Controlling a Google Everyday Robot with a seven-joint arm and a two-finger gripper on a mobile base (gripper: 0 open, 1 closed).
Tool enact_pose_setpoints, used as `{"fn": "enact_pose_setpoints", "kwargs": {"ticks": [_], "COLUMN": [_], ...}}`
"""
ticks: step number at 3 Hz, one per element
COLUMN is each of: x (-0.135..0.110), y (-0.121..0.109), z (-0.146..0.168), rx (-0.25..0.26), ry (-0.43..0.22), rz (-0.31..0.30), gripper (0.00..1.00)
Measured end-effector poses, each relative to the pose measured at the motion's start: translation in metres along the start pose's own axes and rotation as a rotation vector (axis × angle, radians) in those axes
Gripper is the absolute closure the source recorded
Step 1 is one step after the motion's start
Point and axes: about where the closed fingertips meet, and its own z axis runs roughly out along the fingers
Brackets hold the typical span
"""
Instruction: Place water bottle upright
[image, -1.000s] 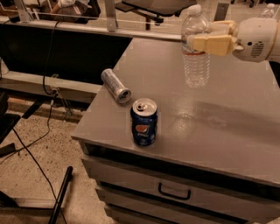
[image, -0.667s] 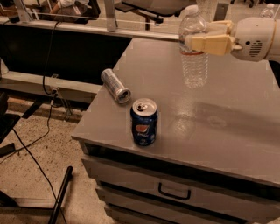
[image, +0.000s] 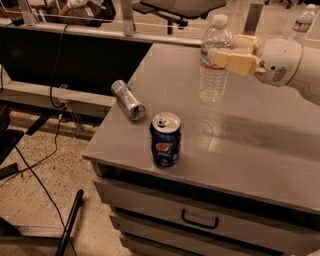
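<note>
The water bottle (image: 214, 75) is clear ribbed plastic with a white cap and a white label with a red band. It is upright over the far middle of the grey cabinet top (image: 250, 145), its base held several centimetres above the surface. My gripper (image: 222, 56) reaches in from the right at label height, and its cream fingers (image: 235, 62) are shut on the bottle's upper body.
A blue Pepsi can (image: 165, 139) stands upright near the front edge. A silver can (image: 128, 99) lies on its side at the left edge. A second, distant bottle (image: 303, 21) stands at the top right. Drawers (image: 200, 220) are below, cables on the floor at left.
The bottle and gripper have shifted slightly left and a touch lower. The silver can has moved slightly left; the Pepsi can has not moved.
</note>
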Motion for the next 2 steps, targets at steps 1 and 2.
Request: {"fn": "enact_pose_setpoints", "kwargs": {"ticks": [1,2], "x": [0.0119,0.0211], "y": [0.0008,0.0029], "z": [0.0005,0.0029], "rx": [-0.009,-0.028], "ry": [-0.053,-0.048], "rz": [-0.034,-0.065], "gripper": [1.00,0.85]}}
